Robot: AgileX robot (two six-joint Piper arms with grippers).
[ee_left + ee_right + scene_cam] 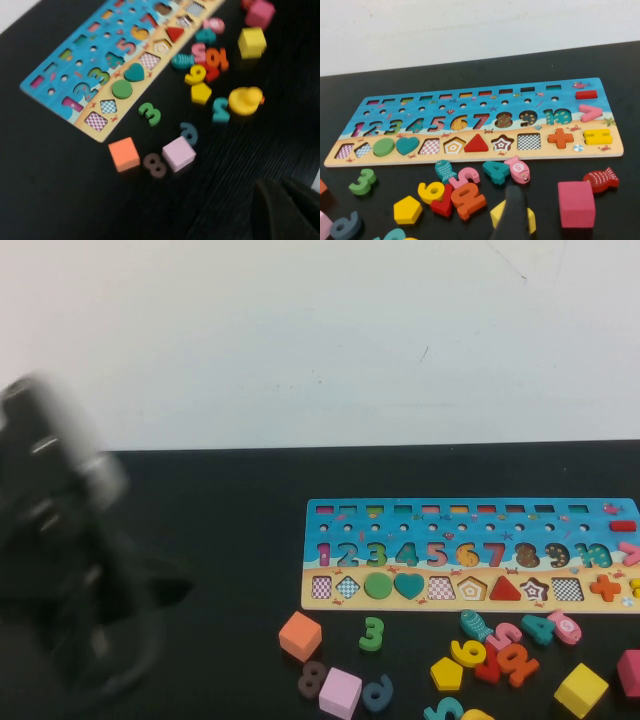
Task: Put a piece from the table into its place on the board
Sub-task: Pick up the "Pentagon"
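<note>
**Number board lies toward the right edge, loose pieces along the near edge**

The board (470,555) lies flat on the black table (220,540), toward the right edge. It is a long wooden rectangle, printed blue above and sandy below. Cut-out numerals read 1 to 10 across its middle; a row of small slots and round holes runs along the far side. The near row holds shapes: a green circle (377,586), a teal heart (409,585) and a red triangle (505,589) are seated, with chequered empty recesses between them. An orange plus (604,587) sits at the right end.

Loose pieces lie near the front edge: an orange cube (300,635), a green 3 (372,633), a brown 8 (311,678), a pink cube (340,692), a yellow pentagon (447,673), a yellow cube (581,690) and an orange 10 (521,664). All look like smooth painted wood.

The left gripper (75,570) is a blurred dark mass over the left edge; I cannot tell how its fingers stand. The right gripper (512,217) shows only as a dark tip over the loose pieces near the front right corner; its state cannot be told either.
</note>
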